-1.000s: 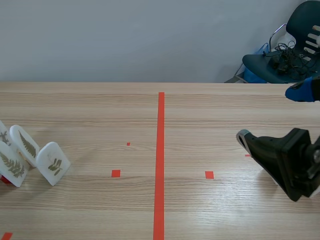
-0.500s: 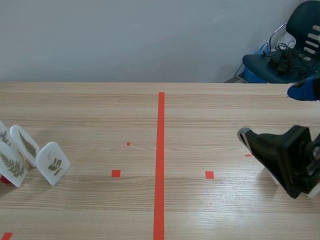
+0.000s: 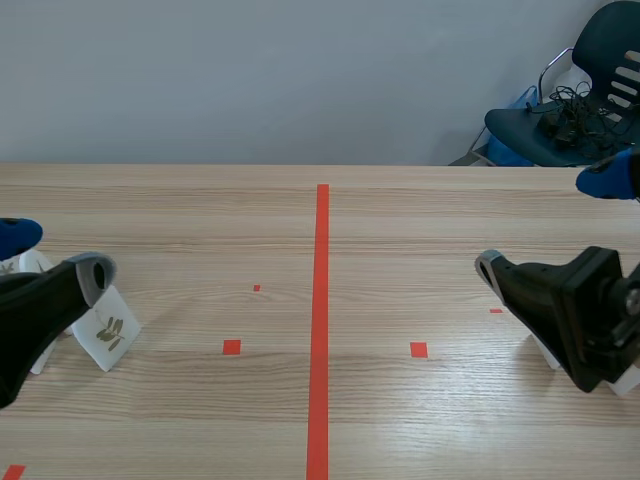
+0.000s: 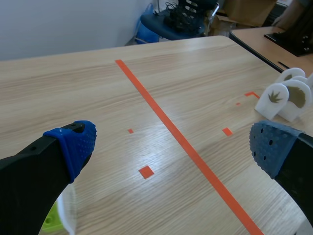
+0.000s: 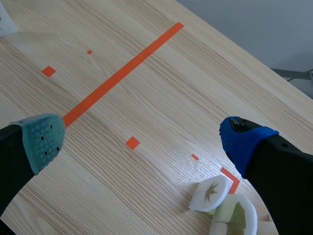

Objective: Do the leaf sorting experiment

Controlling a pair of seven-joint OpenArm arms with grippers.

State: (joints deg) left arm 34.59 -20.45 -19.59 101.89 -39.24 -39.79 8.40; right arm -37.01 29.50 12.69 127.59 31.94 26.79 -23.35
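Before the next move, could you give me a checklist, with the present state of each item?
1. Left hand open, holding nothing: ok.
2. Right hand open, holding nothing: ok.
3. Right cards near right hand: ok.
4. Left cards all in sight: not ok, left hand covers them partly.
5. Every leaf readable for sorting: cannot tell.

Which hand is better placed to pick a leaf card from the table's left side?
Left. The open left hand is beside those leaf cards; the right hand is beyond the red line.
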